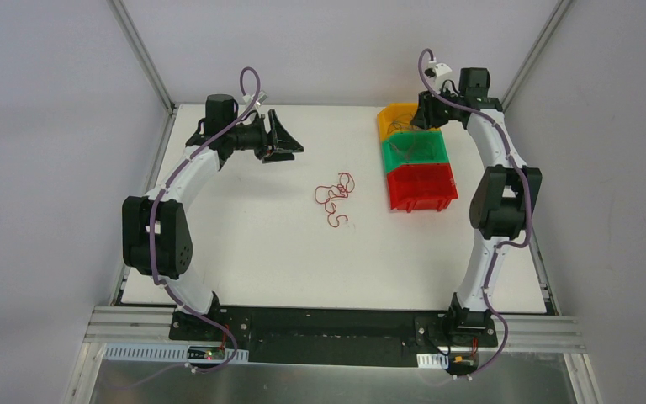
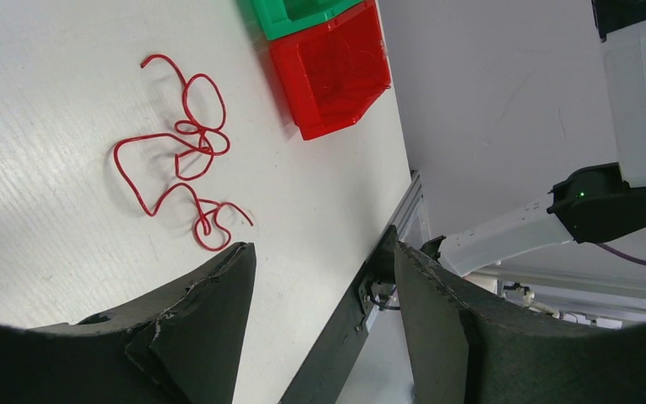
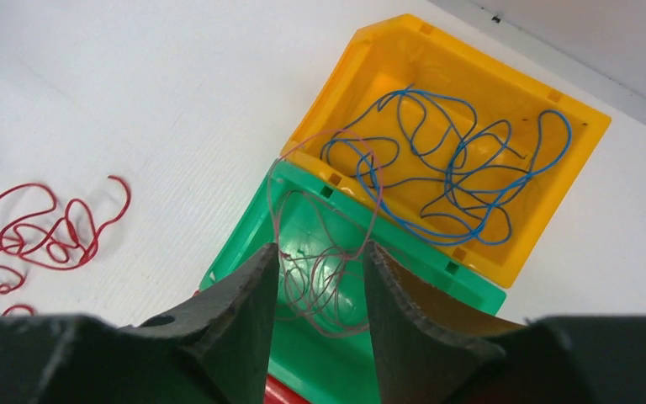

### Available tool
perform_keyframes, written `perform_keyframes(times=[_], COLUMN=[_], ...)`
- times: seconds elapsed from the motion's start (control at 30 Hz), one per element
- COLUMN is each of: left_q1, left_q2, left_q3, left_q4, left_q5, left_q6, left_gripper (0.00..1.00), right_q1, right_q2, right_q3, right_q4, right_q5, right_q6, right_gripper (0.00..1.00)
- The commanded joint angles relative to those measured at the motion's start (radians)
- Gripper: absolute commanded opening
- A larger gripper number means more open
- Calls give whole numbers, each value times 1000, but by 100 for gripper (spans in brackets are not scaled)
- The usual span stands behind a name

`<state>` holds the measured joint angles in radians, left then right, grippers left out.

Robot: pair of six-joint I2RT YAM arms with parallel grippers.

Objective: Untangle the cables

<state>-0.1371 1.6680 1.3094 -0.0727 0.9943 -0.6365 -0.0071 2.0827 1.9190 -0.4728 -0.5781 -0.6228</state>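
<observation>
Several red cables [image 2: 202, 150], loosely tangled.

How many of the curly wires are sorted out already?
Done: the blue cables lie in the yellow bin, and a pale wire sits mostly in the green bin. In hand: nothing. The left jaws and the right jaws both stand open, the right jaws above the green bin. Left to do: the red cables lie tangled together on the table.

No readable text, no labels, no brands, no numbers, no signs anywhere
</observation>
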Motion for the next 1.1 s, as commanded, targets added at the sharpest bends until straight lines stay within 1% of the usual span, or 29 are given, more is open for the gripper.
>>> perform_keyframes(times=[0.0,0.1,0.23,0.37,0.53,0.73,0.87,0.97,1.07], left_q1=[4,4,3,8,16,19,19,20,26], left_q2=[-9,-2,4,0,-7,-7,-2,-3,-9], left_q3=[2,2,7,0,-13,-19,-21,-20,-23], left_q4=[5,4,4,5,4,4,4,5,4], left_q5=[27,24,23,21,23,24,24,25,26], left_q6=[34,32,29,29,31,31,31,31,31], left_gripper=[62,62,62,62,62,62,62,61,61], right_q1=[29,38,47,52,62,62,58,53,42], right_q2=[43,67,107,148,166,145,116,96,42], right_q3=[47,49,61,65,50,31,4,-5,-67], right_q4=[40,63,104,165,208,241,297,296,296], right_q5=[76,103,131,169,190,170,159,154,147], right_q6=[71,97,141,221,239,253,269,281,279], right_gripper=[44,44,41,40,39,39,39,37,35])
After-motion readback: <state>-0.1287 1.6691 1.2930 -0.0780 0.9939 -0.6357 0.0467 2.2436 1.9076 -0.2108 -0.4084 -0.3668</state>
